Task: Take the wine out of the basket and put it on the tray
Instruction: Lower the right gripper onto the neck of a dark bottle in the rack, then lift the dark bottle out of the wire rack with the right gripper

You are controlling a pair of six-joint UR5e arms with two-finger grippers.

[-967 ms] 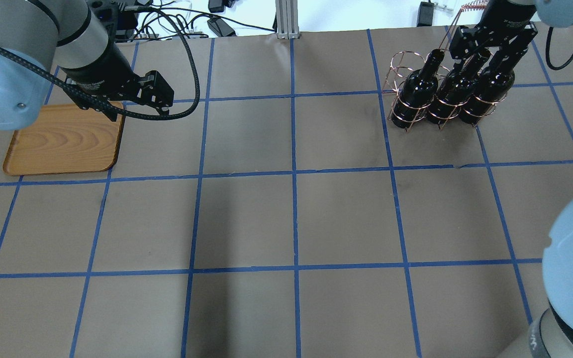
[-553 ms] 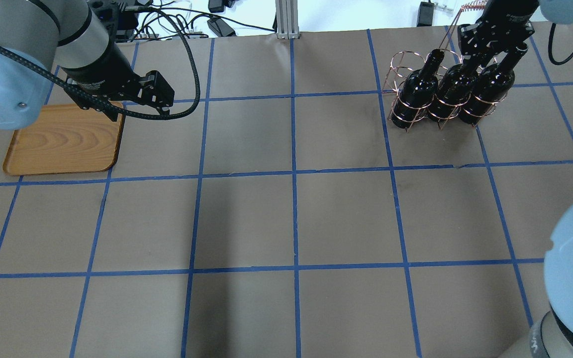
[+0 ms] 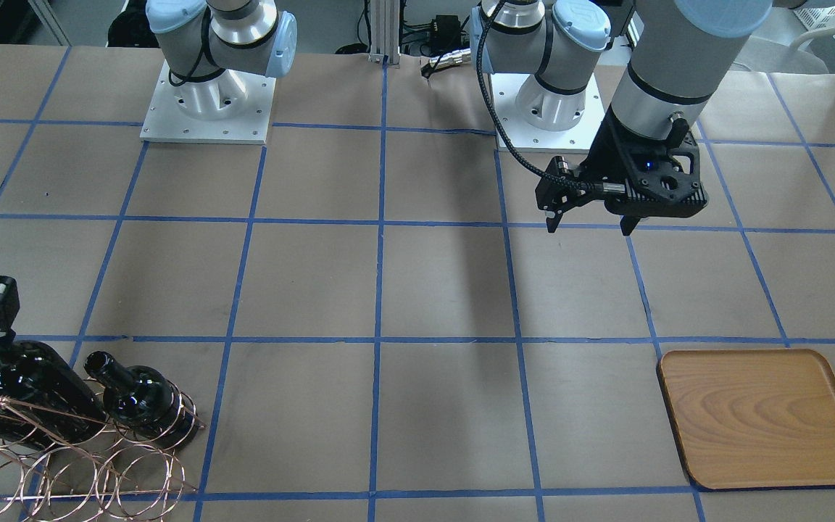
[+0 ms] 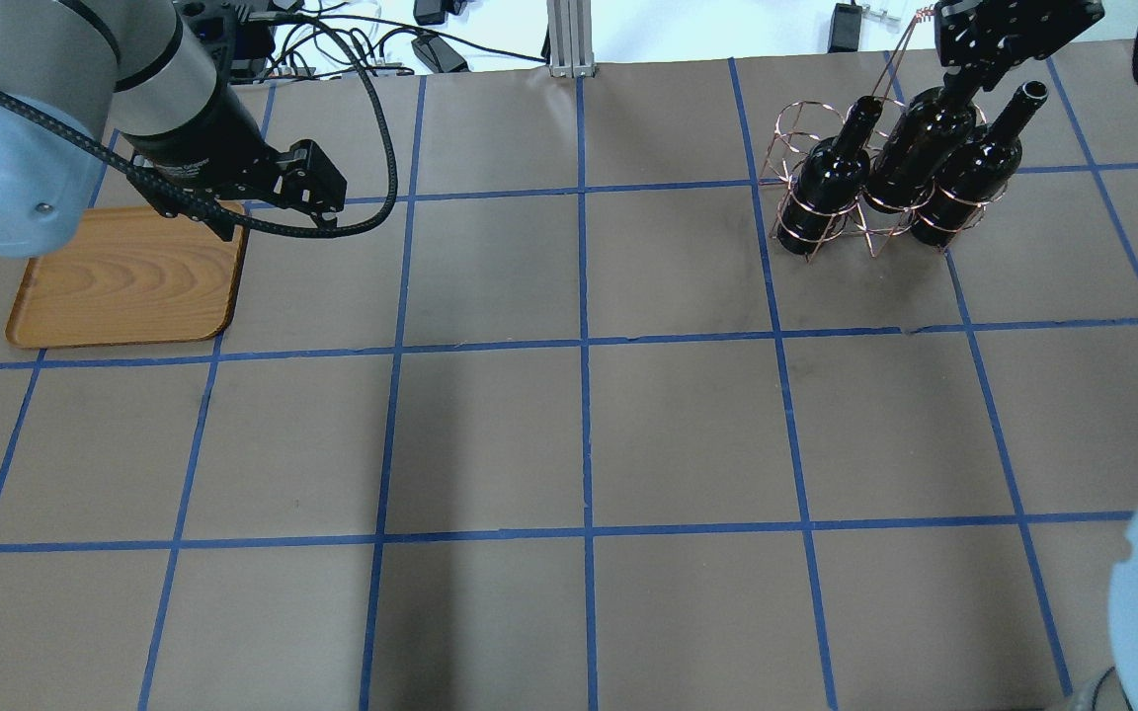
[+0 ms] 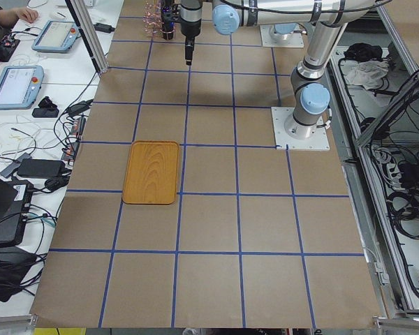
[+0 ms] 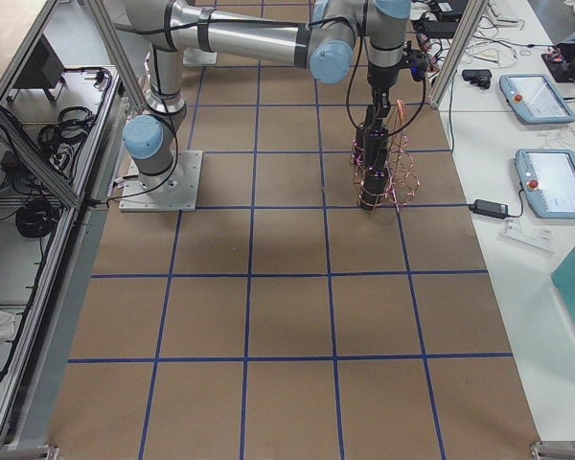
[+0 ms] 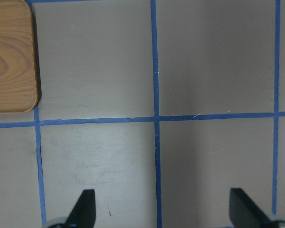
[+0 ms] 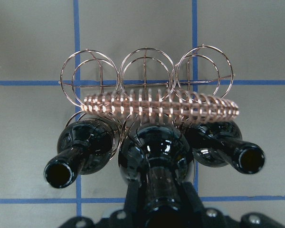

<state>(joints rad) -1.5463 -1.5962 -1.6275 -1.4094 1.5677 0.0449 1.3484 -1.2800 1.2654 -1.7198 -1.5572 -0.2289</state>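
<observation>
Three glossy black wine bottles stand in the copper wire basket (image 4: 806, 212) at the table's far right. My right gripper (image 4: 959, 84) is shut on the neck of the middle wine bottle (image 4: 915, 148), which sits higher than its two neighbours (image 4: 826, 178) (image 4: 969, 178). In the right wrist view that bottle (image 8: 154, 156) rises in front of the basket's coiled handle (image 8: 161, 107). The wooden tray (image 4: 124, 286) lies at the far left. My left gripper (image 4: 281, 225) is open and empty, hovering by the tray's corner (image 7: 12, 57).
The table is brown paper with a blue tape grid. The basket has three vacant rings (image 8: 145, 69) behind the bottles. Cables and power bricks (image 4: 431, 49) lie past the far edge. Both arm bases (image 3: 207, 101) stand at the near side.
My right gripper has moved up and away with the middle bottle, which now stands higher in the basket than before. The left arm has not moved.
</observation>
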